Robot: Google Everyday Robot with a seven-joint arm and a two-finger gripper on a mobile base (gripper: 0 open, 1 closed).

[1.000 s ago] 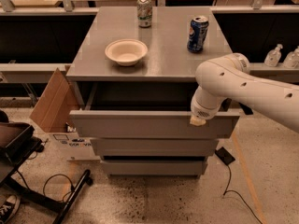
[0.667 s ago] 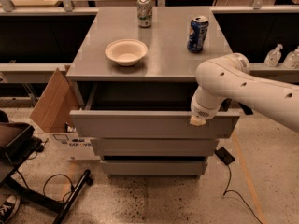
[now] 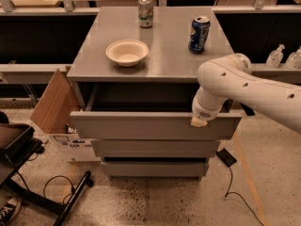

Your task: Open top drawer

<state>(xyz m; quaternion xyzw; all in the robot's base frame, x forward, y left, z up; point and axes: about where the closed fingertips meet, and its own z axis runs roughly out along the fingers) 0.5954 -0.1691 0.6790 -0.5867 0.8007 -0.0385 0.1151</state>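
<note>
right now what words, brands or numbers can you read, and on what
No text reads clearly.
Blue can: a logo, too blurred to read.
Pale green can: label print, too blurred.
White box on the floor: a dark printed line, too blurred.
Gripper, at the top drawer front's upper edge: no markings visible.

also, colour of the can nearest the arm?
Blue metal can, camera view; the gripper sits at the front rim of the wide grey top drawer.
</note>
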